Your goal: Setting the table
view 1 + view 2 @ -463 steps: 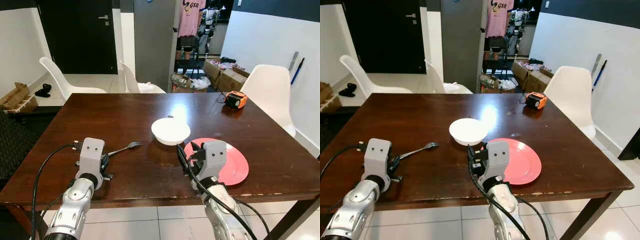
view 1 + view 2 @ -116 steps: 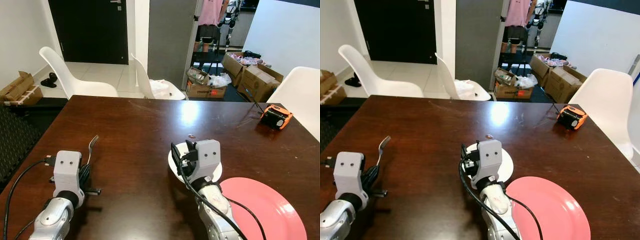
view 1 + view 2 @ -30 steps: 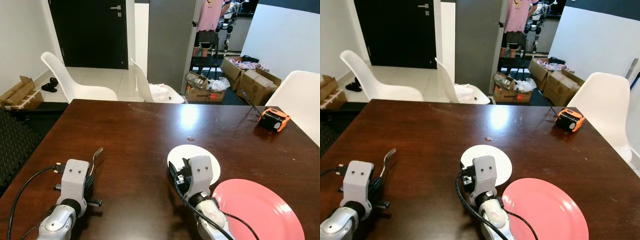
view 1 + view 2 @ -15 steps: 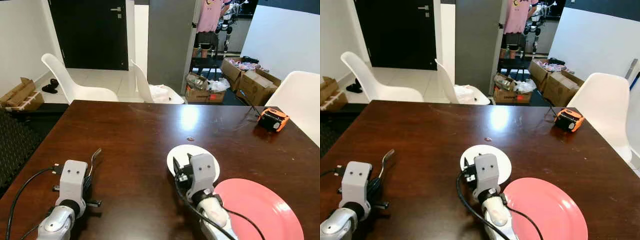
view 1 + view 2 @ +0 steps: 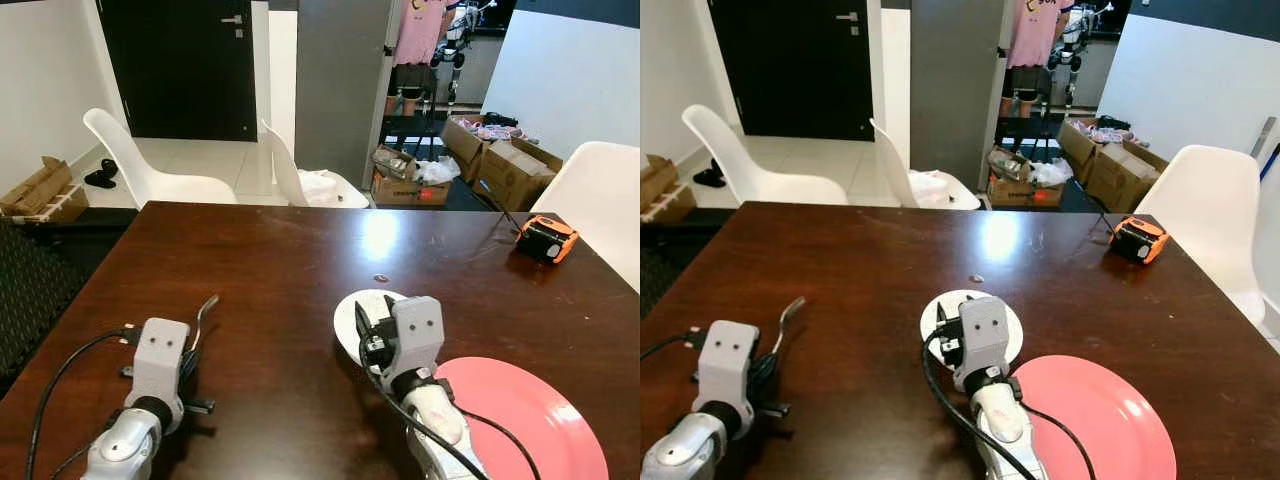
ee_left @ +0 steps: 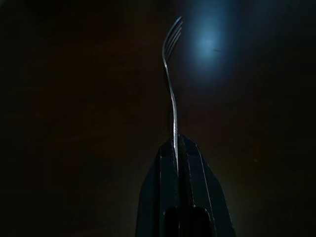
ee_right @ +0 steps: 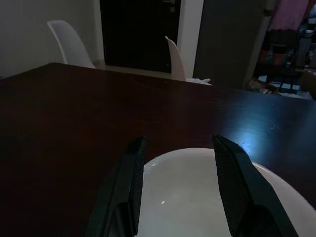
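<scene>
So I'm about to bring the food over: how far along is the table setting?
Partly done. The pink plate and white bowl are on the table, the bowl not on the plate. In hand: the left gripper holds the fork; the right gripper hovers open over the bowl. Left: laying the fork, perhaps arranging the bowl.

White chairs (image 5: 150,165) beyond table; orange tape measure (image 5: 546,238) on far right corner.

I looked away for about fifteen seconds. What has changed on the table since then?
The white bowl still sits beyond and to the left of the pink plate, with the right gripper open over it. The left gripper still holds the fork, which now points away from the robot. The orange tape measure hasn't moved.
</scene>
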You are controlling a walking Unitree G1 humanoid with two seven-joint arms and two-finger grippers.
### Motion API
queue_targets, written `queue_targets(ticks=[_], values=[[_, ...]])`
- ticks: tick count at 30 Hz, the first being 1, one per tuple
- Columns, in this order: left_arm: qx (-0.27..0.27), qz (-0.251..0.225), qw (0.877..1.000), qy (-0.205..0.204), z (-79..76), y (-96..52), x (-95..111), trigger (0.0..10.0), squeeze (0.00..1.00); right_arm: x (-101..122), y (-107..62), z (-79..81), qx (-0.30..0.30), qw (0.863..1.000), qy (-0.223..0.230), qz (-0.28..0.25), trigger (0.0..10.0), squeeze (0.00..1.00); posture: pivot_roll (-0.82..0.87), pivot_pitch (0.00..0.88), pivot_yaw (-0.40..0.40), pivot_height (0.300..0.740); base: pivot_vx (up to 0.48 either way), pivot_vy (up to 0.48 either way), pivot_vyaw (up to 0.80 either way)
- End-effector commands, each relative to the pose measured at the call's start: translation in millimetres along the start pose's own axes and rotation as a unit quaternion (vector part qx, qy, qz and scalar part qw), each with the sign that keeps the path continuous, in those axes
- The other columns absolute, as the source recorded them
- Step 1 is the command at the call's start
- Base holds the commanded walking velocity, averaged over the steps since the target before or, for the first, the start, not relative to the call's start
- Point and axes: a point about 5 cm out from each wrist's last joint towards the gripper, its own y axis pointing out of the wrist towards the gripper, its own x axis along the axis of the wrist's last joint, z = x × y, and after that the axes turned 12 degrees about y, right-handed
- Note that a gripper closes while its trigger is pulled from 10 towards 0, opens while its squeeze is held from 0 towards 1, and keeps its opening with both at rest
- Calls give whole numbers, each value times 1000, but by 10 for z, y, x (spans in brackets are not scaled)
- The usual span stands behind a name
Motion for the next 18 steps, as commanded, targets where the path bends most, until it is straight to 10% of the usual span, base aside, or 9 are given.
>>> queue_targets(ticks=[1,14,15,16,18], values=[[-6,17,1000,10,-12,-36,-84,10000,1000,-34,-22,16,1,1000,5,7,10000,0,44,111,80,740,0,0,0],[-13,7,1000,-2,12,-51,-35,10000,1000,-43,-13,43,7,1000,10,10,10000,0,51,113,80,740,0,0,0],[-20,7,1000,-5,-4,-52,-29,10000,847,-45,-12,47,8,1000,11,10,10000,0,51,113,80,740,0,0,0],[-34,10,999,8,-61,-51,-36,10000,0,-57,-17,62,9,1000,12,12,10000,0,51,113,80,740,0,0,0],[-37,9,999,20,-90,-49,-41,10000,0,-66,-21,75,11,1000,13,13,10000,0,50,114,80,740,0,0,0]])
